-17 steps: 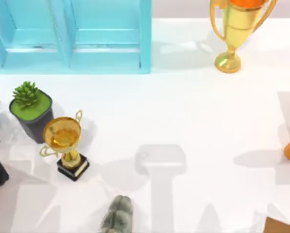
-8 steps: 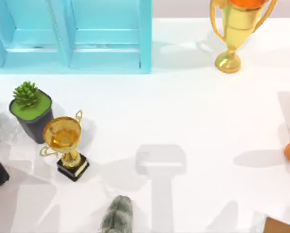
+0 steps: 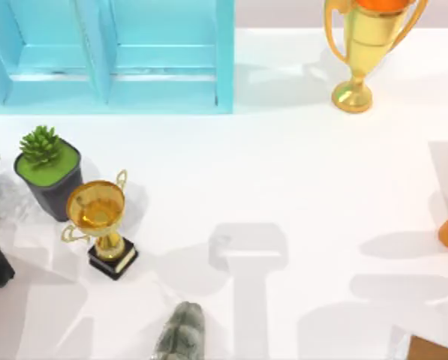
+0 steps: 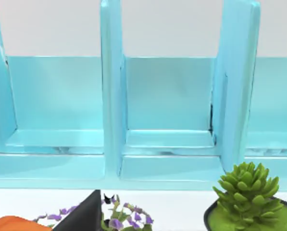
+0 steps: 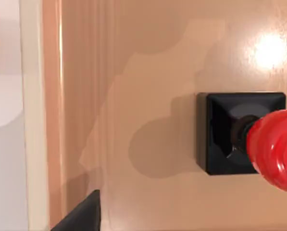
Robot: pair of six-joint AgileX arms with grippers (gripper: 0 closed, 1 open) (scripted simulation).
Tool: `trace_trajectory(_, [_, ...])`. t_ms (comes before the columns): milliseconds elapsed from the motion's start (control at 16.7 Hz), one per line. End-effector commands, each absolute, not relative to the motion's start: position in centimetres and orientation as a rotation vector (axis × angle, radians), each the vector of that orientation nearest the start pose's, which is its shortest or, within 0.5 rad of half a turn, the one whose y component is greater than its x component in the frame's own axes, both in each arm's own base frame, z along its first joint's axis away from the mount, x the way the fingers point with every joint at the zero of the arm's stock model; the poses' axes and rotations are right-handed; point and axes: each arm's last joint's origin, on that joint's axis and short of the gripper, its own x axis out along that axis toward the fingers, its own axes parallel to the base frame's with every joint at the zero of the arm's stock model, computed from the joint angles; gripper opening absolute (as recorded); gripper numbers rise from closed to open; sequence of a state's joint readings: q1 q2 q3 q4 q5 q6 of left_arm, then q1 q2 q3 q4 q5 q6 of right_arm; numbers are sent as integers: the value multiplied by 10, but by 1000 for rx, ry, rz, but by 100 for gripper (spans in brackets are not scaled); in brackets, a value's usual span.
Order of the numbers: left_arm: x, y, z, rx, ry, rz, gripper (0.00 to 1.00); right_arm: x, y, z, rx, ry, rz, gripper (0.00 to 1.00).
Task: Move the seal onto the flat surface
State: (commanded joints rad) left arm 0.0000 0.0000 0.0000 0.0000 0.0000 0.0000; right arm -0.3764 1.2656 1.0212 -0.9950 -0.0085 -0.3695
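The seal (image 5: pixel 244 134), a glossy red ball knob on a black square block, stands upright on a small brown board (image 5: pixel 148 72) in the right wrist view. My right gripper hangs above it, with one dark finger corner (image 5: pixel 81 214) at that picture's edge. A corner of the board (image 3: pixel 437 349) pokes in at the top view's front right. The flat surface is the wide white tabletop (image 3: pixel 306 172). A dark finger corner (image 4: pixel 83 214) of my left gripper faces the shelf at the back left.
A light-blue shelf unit (image 3: pixel 111 60) fills the back left. A tall gold trophy (image 3: pixel 362 45) stands at the back right. On the left are a potted plant (image 3: pixel 47 169) and a small trophy (image 3: pixel 103 225). A grey lump (image 3: pixel 182 334) lies at the front.
A broad shadow has spread over the table's front right, beside the board's corner. The objects on the table have not moved.
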Motion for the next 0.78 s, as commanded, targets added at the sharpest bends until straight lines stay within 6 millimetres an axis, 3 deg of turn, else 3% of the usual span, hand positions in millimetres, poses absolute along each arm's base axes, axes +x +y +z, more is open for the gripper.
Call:
trace_trajectory(180, [106,-1,160,0,0,0,100,245,-115,257,-33,1450,-44,100])
trace_trajectory(360, [106,-1,160,0,0,0,100,263,-138,259,-2,1543,-16,100])
trace_trajectory(780, [106,-1,160,0,0,0,100,268,-146,261,6,1569,-3,100])
